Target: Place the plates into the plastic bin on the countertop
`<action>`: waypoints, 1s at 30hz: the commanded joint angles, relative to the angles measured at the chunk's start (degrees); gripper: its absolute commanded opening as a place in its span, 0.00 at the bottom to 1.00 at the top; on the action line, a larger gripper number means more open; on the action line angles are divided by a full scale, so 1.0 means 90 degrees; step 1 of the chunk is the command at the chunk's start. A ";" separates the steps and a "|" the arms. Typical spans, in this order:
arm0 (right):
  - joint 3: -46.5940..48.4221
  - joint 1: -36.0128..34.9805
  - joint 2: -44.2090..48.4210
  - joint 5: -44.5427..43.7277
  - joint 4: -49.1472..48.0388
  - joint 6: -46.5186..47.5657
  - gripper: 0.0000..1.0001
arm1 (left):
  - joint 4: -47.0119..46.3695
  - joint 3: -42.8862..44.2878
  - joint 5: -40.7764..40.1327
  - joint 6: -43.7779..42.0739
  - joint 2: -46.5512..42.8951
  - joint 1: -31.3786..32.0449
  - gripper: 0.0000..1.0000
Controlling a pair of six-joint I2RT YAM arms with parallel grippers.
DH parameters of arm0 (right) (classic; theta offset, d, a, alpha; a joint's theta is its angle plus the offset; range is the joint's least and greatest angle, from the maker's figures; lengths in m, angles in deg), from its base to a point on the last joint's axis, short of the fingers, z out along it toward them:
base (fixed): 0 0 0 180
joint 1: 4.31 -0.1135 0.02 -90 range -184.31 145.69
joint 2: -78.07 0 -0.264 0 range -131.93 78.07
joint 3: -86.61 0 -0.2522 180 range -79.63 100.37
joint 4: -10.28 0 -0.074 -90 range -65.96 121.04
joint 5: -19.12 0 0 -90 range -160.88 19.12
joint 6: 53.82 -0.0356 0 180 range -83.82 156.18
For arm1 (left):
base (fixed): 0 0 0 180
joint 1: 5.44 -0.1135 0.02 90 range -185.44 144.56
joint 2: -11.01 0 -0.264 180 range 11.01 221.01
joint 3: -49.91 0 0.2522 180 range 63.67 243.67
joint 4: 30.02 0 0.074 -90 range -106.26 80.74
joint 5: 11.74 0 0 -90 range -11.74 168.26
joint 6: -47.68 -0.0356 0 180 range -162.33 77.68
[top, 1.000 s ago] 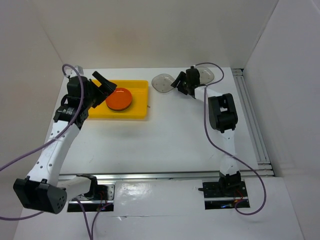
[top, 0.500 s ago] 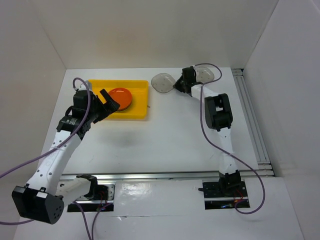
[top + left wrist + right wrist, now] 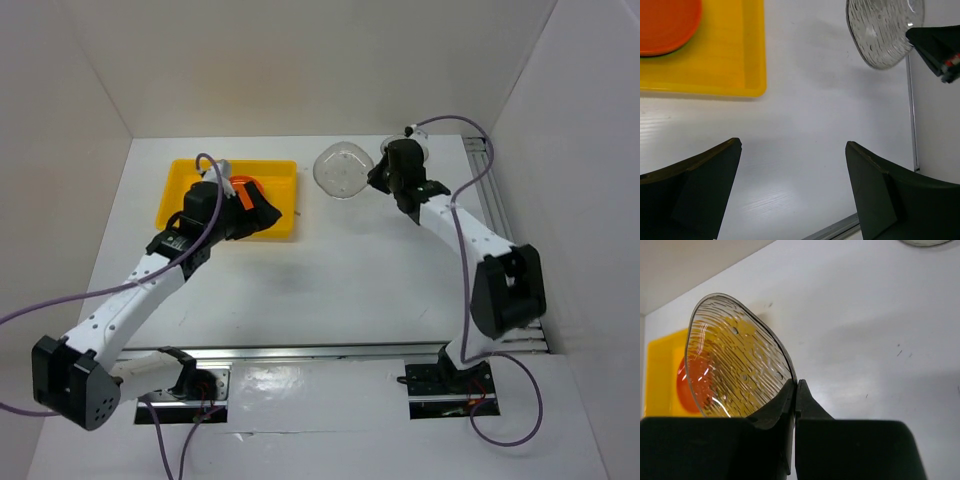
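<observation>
A grey translucent rounded-square plate (image 3: pixel 342 170) hangs tilted above the white countertop (image 3: pixel 330 280), pinched at its rim by my shut right gripper (image 3: pixel 378 178). The right wrist view shows the ribbed plate (image 3: pixel 735 365) standing on edge in the gripper (image 3: pixel 796 385). The yellow plastic bin (image 3: pixel 175 195) lies at the back left with an orange plate (image 3: pixel 665 22) in it, partly hidden from above by my left arm. My left gripper (image 3: pixel 262 215) is open and holds nothing, just right of the bin's (image 3: pixel 715 65) near corner. Its fingers (image 3: pixel 700 185) frame bare countertop.
The edge of a second grey plate (image 3: pixel 922 242) shows on the countertop behind the right gripper. A metal rail (image 3: pixel 330 350) runs along the front, another (image 3: pixel 500 230) along the right side. White walls close in the left, back and right.
The right gripper has shut on the grey plate's rim and lifted it off the countertop, tilted. The left arm has swung from over the bin to its right edge, still open.
</observation>
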 commanded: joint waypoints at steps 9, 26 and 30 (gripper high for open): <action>-0.1916 0.0249 0.1568 0.3574 -0.1028 0.0895 0.00 | -0.2135 0.0075 0.0407 0.0034 0.1120 0.0650 0.98; -0.2073 0.0308 0.1900 0.4317 -0.1506 0.0328 0.00 | -0.2302 0.0221 0.0192 0.0112 0.1745 0.1041 0.14; -0.2072 0.0249 0.2036 0.4103 -0.1370 0.0396 0.06 | -0.1680 0.0776 -0.0148 0.0112 0.1969 0.1041 0.00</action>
